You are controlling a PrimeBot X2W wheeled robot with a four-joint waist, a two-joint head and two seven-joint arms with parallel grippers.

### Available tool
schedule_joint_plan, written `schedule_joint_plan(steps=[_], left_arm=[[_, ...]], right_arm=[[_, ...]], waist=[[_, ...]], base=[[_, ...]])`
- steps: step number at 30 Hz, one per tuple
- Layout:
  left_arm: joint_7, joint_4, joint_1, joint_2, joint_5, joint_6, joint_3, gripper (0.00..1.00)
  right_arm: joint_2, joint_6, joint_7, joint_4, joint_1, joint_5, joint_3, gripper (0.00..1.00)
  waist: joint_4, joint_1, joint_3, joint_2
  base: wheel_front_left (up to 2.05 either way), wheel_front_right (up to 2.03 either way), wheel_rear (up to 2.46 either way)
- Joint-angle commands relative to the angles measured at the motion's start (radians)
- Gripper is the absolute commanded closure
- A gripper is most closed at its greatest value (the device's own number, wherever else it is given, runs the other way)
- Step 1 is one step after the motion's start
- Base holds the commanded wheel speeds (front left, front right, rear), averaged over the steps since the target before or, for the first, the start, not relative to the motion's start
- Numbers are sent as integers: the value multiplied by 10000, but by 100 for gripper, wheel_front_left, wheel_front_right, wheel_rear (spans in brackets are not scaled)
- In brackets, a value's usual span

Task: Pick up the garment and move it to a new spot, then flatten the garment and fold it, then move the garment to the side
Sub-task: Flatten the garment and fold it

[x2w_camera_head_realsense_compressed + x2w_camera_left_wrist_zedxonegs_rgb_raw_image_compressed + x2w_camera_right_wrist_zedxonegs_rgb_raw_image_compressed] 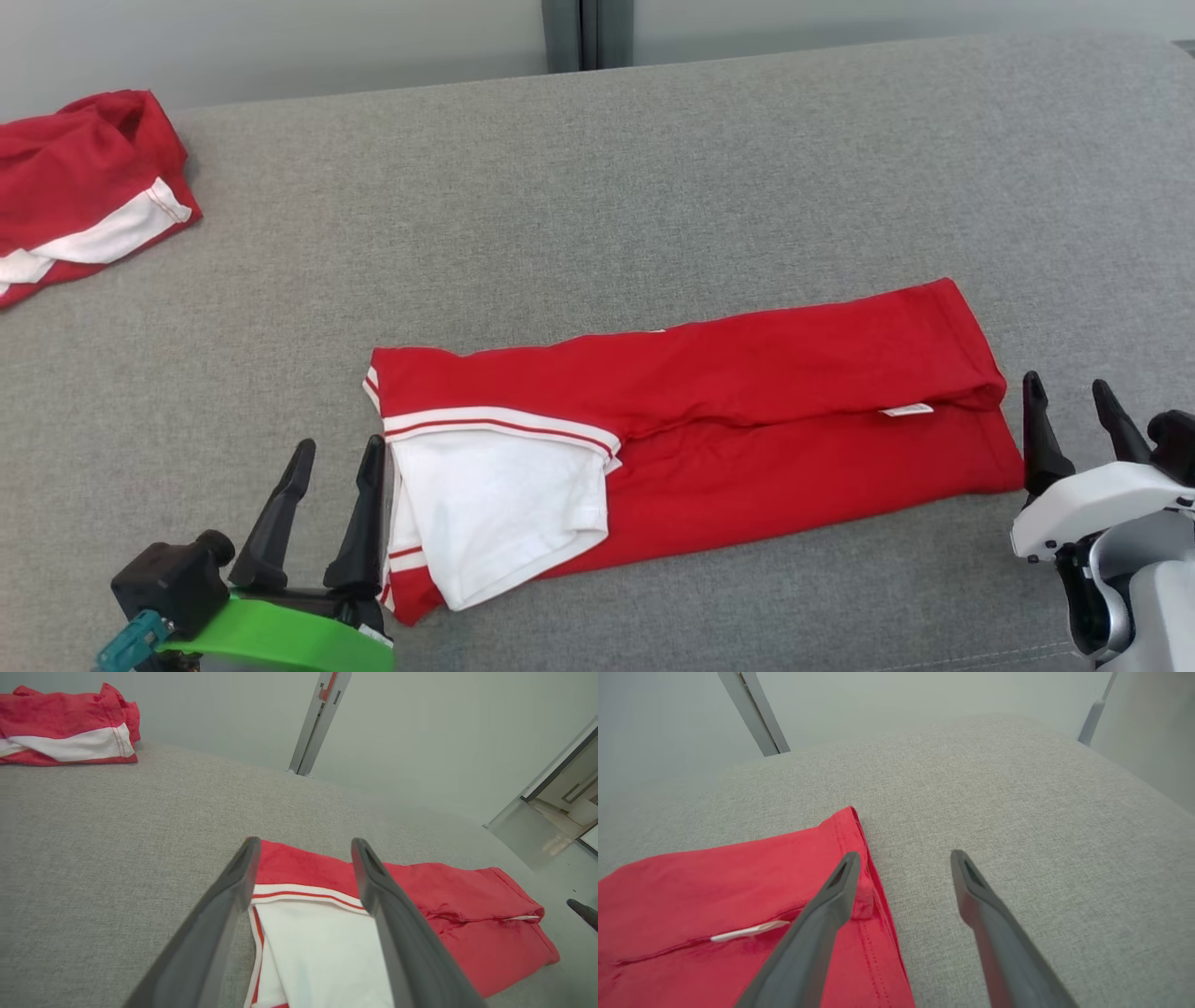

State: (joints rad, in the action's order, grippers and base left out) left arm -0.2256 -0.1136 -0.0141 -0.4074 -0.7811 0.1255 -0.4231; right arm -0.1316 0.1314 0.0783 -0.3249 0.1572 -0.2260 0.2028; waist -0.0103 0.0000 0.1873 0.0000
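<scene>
The garment [747, 411] is red with a white sleeve panel, folded into a long band across the grey surface, also seen as red and white cloth [420, 896] and as a red end [738, 896]. My left gripper [338, 457] stands open at the garment's left end, fingers beside the white panel; in the left wrist view my left gripper [306, 844] has its fingers spread over the striped edge. My right gripper [1069, 397] is open just off the garment's right end; the right gripper [903, 856] has one finger over the hem, the other over bare fabric. Nothing is held.
A second red and white garment [79, 191] lies crumpled at the far left corner, seen too as a pile [65, 728]. The grey padded surface [653, 187] spreads wide behind the garment. A grey post [586, 33] stands beyond the back edge.
</scene>
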Motion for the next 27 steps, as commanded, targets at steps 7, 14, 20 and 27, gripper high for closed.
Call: schedule_joint_plan(steps=[7, 14, 20, 27], left_arm=[[-268, 86, -225, 214, 483, 345, 269, 0], [-330, 395, -56, 373, 756, 294, 304, 0], [-361, 532, 89, 488, 796, 256, 345, 0], [-382, 675, 163, 550, 813, 166, 451, 0]], right_arm=[[-125, -15, -539, 138, 336, -209, 17, 0], [-739, -15, -2404, -855, 959, -511, -630, 0], [-1164, -15, -3072, -1811, 1226, -580, -791, 0], [-1236, -15, -3455, -2747, 1574, -609, -1196, 47]], waist=[[139, 0, -212, 0], [388, 0, -182, 0], [708, 0, -100, 0], [834, 0, -67, 0]], base=[[0, 0, 0], [0, 0, 0], [0, 0, 0], [0, 0, 0]])
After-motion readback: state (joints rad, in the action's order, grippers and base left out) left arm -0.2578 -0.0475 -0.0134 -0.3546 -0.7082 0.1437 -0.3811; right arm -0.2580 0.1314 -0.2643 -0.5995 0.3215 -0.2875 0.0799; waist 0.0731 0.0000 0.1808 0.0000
